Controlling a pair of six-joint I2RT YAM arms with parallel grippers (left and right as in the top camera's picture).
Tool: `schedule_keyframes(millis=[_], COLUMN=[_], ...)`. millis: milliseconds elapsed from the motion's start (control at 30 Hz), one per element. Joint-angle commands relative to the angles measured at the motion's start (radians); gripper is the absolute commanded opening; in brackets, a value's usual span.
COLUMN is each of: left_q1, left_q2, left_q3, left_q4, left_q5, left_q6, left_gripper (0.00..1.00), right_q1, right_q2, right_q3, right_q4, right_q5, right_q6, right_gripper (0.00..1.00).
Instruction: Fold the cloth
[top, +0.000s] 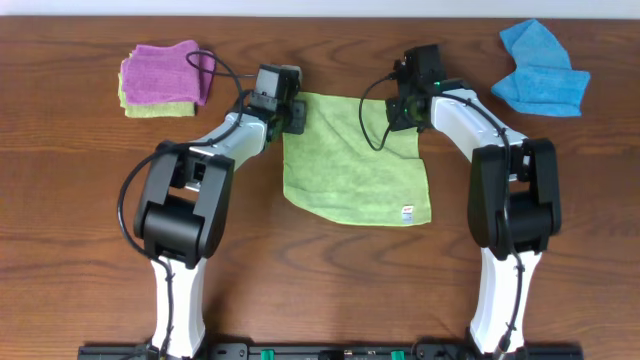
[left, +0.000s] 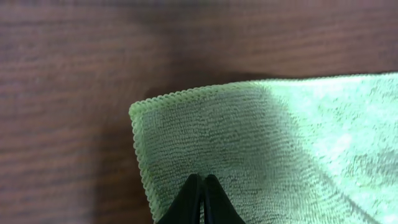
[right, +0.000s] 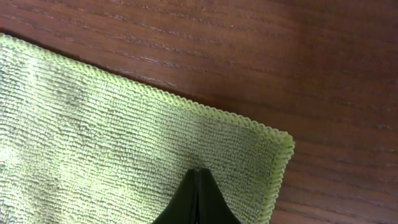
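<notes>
Brown wooden tabletop (top: 330, 290) underlies everything. The left tool (left: 201, 179) has its fingers pressed together, tip over the cloth (left: 280, 143), with one corner just ahead to its left. The right tool (right: 198, 171) is likewise closed, with a corner just ahead to its right. No fabric shows pinched in either. Beyond both, the cloth lies flat. It looks light, limp and slightly grippy, so the hemmed corners seem the best places to pinch.
</notes>
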Motion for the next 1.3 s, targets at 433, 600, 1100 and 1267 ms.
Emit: schedule_keyframes(millis=[433,600,1100,1267], left_q1=[0.002,0.002,-0.001,-0.001], left_q2=[0.13,0.13,0.129,0.12], left_q3=[0.066,0.066,0.069,0.09], left_q4=[-0.103,-0.139,-0.188,-0.19], left_q5=[-0.068,-0.069,-0.067,-0.057], left_q6=[-0.006,-0.006,-0.044,-0.06], left_gripper=[0.06,0.06,0.06,0.06], right_q1=[0.008,0.008,0.003,0.006], right_q2=[0.055,0.055,0.055,0.051], right_q3=[-0.029,-0.027,-0.023,-0.002], right_q4=[0.018,0.035,0.123,0.11], right_q5=[0.082,0.163,0.164,0.165], right_q6=[-0.002,-0.002,-0.058,-0.058], right_gripper=[0.02,0.02,0.02,0.02])
